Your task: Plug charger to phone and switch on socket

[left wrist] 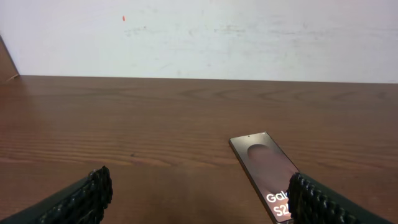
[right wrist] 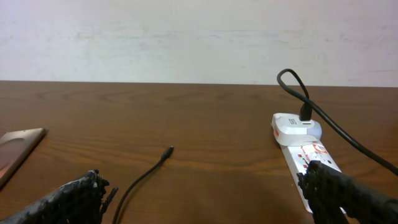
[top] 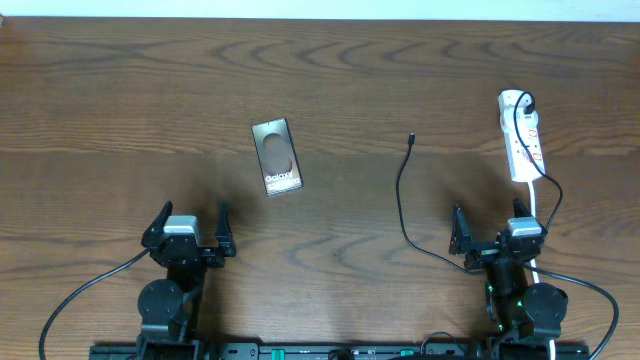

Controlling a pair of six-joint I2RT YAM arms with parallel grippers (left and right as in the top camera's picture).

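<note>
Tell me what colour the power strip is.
The strip is white with red markings, clearest in right wrist view.

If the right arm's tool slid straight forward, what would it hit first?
Probably nothing on the table; it would pass above the narrow white power strip with red markings, just ahead of the right tool's outer finger; the thin black cable lies near the other. Depth is unclear.

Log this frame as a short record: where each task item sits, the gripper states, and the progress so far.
phone: flat on the table, left of centre, ahead of the left gripper
charger: cable loose on the table, tip free, apart from the phone
socket: far right, white adapter in its far end
left gripper: open, empty
right gripper: open, empty
progress: charger not yet in the phone; switch state cannot be told
</note>
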